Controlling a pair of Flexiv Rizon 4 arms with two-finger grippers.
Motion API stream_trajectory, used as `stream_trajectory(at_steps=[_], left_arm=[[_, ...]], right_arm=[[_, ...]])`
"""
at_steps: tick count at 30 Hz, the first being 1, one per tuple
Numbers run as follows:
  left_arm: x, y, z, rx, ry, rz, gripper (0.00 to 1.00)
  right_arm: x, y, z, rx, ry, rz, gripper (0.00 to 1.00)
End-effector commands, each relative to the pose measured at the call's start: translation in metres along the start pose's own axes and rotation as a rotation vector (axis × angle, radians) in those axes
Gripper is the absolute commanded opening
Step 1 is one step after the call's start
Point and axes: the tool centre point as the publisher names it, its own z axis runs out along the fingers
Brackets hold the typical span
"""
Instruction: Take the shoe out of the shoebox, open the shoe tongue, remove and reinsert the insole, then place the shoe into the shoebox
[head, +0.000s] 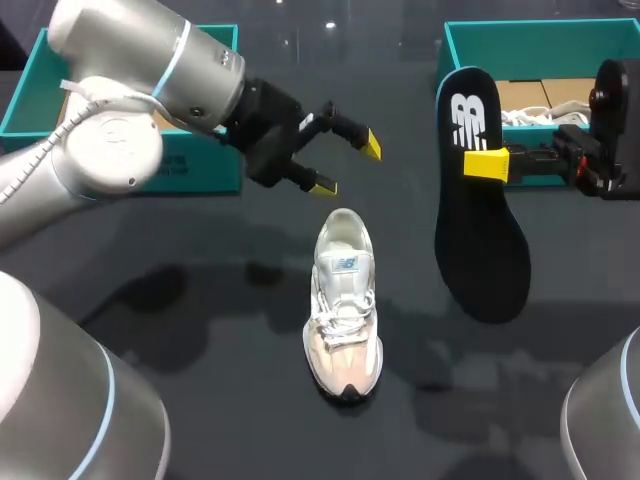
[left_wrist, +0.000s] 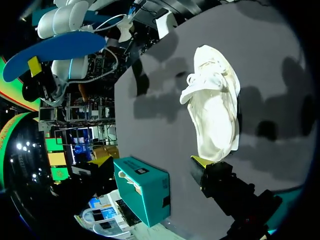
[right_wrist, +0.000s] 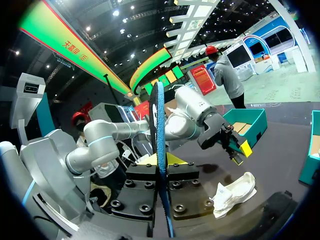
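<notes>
The left tool (head: 345, 165) hangs with its fingers spread wide and nothing between them, over the dark surface (head: 200, 350) just beyond the heel of the white shoe (head: 343, 300). The shoe lies nearest the robot, out of any box, toe pointing back toward it. To the right and a little farther off, the right tool (right_wrist: 161, 161) is clamped from both sides on the black insole (head: 480, 250), holding it in the air. Behind both arms stand two teal shoeboxes, one at the far left (head: 200, 165) and one at the far right (head: 530, 45).
</notes>
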Motion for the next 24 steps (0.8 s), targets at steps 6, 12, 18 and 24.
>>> stream_trajectory(at_steps=[6, 12, 18, 24], left_arm=[[0.004, -0.004, 0.001, -0.043, -0.095, 0.026, 1.00], [-0.009, -0.011, -0.003, -0.080, -0.243, 0.037, 1.00], [-0.008, -0.004, -0.016, -0.117, -0.357, -0.002, 1.00], [-0.013, 0.002, -0.025, -0.098, -0.407, -0.080, 1.00]], right_arm=[[0.004, -0.003, -0.001, -0.004, -0.008, 0.001, 0.00], [-0.017, 0.010, -0.004, -0.026, -0.016, 0.068, 0.00], [-0.052, 0.028, -0.007, -0.056, -0.023, 0.172, 0.00], [-0.070, 0.034, -0.012, -0.069, -0.051, 0.216, 0.00]])
